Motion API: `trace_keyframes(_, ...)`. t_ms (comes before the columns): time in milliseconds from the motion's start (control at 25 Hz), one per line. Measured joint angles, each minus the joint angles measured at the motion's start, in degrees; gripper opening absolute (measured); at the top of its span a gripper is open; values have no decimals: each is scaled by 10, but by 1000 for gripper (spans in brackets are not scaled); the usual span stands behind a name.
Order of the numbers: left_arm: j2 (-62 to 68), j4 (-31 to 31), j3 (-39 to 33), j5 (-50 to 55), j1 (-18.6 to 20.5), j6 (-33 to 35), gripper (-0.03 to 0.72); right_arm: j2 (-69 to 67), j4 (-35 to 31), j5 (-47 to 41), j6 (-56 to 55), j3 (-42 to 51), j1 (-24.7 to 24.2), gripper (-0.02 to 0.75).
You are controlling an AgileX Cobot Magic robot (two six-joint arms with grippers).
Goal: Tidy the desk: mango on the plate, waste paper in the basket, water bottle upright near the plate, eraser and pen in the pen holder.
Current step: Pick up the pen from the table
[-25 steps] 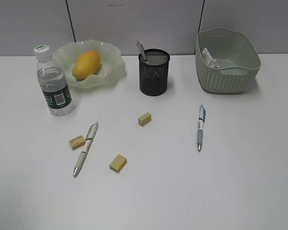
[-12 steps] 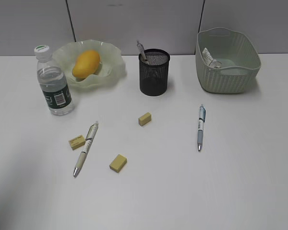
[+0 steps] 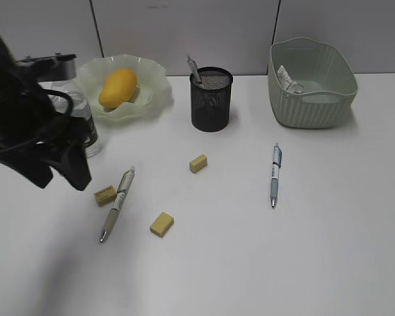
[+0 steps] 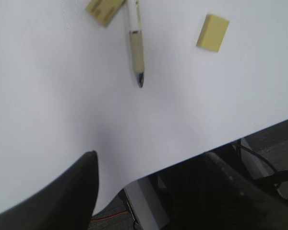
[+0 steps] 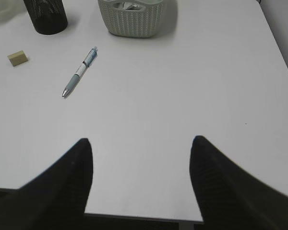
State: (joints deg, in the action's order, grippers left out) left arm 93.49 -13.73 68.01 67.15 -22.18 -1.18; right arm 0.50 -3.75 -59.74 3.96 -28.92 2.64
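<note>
- Three yellow erasers, nearest one [image 3: 161,224], and a beige pen [image 3: 116,204] lie loose on the desk [image 3: 303,263].
- We judge the left gripper [image 3: 56,168], jaws apart and empty, should descend squarely over the pen.
- Right gripper [image 5: 139,167], jaws apart, idles.
- Farther back: pen holder [image 3: 211,100], the target.

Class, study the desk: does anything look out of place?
Yes: three erasers and two pens lie loose on the desk, outside the pen holder. Nothing looks spilled or damaged.
</note>
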Motion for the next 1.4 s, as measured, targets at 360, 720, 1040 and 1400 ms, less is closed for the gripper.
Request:
trace_keyframes(360,146,39,137,-2,-42,-33,498,0,0,0,0,0,0,506)
trace_keyframes(720,220,59,172,-45,-51,-35,475,0,0,0,0,0,0,505)
trace_keyframes(1040,257,65,172,-101,-53,-35,453,0,0,1,0,0,0,505)
trace_keyframes(1400,301,75,194,-121,-53,-37,448,0,0,1,0,0,0,505)
